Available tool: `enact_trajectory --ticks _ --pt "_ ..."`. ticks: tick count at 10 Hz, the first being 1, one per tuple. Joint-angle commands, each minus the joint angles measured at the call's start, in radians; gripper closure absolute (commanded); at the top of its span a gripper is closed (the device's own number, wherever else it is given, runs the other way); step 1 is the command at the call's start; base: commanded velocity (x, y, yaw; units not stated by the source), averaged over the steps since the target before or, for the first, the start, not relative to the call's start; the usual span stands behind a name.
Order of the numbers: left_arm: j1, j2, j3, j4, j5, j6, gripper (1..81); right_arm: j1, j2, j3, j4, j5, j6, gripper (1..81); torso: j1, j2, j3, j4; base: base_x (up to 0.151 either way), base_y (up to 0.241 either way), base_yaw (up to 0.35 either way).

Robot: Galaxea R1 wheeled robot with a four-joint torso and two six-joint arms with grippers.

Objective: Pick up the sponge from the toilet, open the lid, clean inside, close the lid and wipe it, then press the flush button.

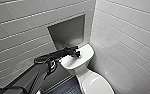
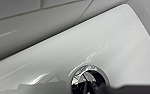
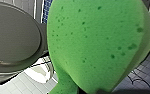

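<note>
The white toilet [image 1: 84, 74] stands in the corner with its lid [image 1: 97, 85] down over the bowl. My left arm reaches in from the left over the flat tank cover [image 1: 87, 52], and my left gripper [image 1: 77, 53] is open just above it. In the left wrist view the round chrome flush button [image 2: 89, 79] lies directly below that gripper on the tank cover [image 2: 96, 45]. The bright green sponge [image 3: 96, 42] looms large in the right wrist view, with my right gripper shut on it. Beside it shows the closed lid [image 3: 13, 37].
Grey tiled walls close in on both sides, the right one [image 1: 131, 50] very near the toilet. A flat grey panel sits on the wall behind the tank. Dark blue floor tiles [image 1: 68, 88] lie left of the bowl.
</note>
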Motion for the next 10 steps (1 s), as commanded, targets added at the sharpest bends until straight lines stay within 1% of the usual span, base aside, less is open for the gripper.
enact_trajectory --ticks 1,2,3,5,6,7,8,10 --pt "-0.092 0.014 0.008 0.080 0.058 0.002 81.1 -0.028 0.002 -0.002 -0.029 -0.067 -0.001 81.1 0.000 0.000 0.000 0.000 0.000 0.000 0.000" --pt "-0.083 0.007 0.012 0.094 0.059 0.002 81.1 -0.025 0.015 -0.015 -0.029 -0.067 -0.001 81.1 0.000 0.000 0.000 0.000 0.000 0.000 0.000" --pt "-0.085 0.001 0.014 0.091 0.085 0.002 81.1 -0.022 0.021 -0.024 -0.027 -0.069 -0.001 81.1 0.000 0.000 0.000 0.000 0.000 0.000 0.000" --pt "-0.106 0.005 0.015 0.084 0.090 0.002 81.1 -0.022 0.022 -0.027 -0.029 -0.069 -0.001 81.1 0.000 0.000 0.000 0.000 0.000 0.000 0.000" --pt "-0.143 0.007 0.018 0.064 0.091 0.001 81.1 -0.022 0.033 -0.042 -0.027 -0.069 0.001 81.1 0.000 0.000 0.000 0.000 0.000 0.000 0.000" --pt "-0.190 -0.004 0.034 0.018 0.105 0.001 81.1 -0.025 0.036 -0.042 -0.029 -0.069 0.001 81.1 0.000 0.000 0.000 0.000 0.000 0.000 0.000" --pt "-0.223 -0.038 0.086 -0.042 0.136 0.001 81.1 -0.023 0.035 -0.044 -0.029 -0.069 0.001 81.1 0.000 0.000 0.000 0.000 0.000 0.000 0.000" --pt "-0.232 -0.156 0.334 -0.099 0.136 0.001 81.1 -0.022 0.033 -0.047 -0.024 -0.069 0.001 81.1 0.000 0.000 0.000 0.000 0.000 0.000 0.000"
